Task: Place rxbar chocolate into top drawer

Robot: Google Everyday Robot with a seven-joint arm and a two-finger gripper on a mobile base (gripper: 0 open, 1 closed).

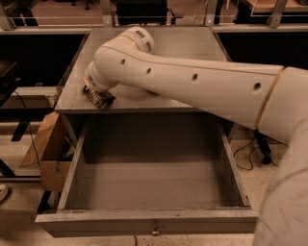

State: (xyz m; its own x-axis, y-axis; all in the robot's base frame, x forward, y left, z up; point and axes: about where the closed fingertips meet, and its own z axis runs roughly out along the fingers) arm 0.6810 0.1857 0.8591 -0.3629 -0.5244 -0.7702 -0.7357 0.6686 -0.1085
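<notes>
My white arm reaches from the right across the grey table (183, 41). Its wrist ends over the table's front left part, and the gripper (96, 93) is mostly hidden under the wrist. A small dark thing with pale marks (102, 100) pokes out below the wrist at the table's front edge. It looks like the rxbar chocolate, and it is held in the gripper. The top drawer (144, 222) is pulled fully open below the table, with its small metal knob (155, 233) in the middle of the front panel. Nothing shows inside it.
A cardboard box (45, 144) stands on the floor left of the drawer. Black cables (250, 153) lie on the floor to the right. A railing (202, 14) runs behind the table. My arm's large white body fills the right side.
</notes>
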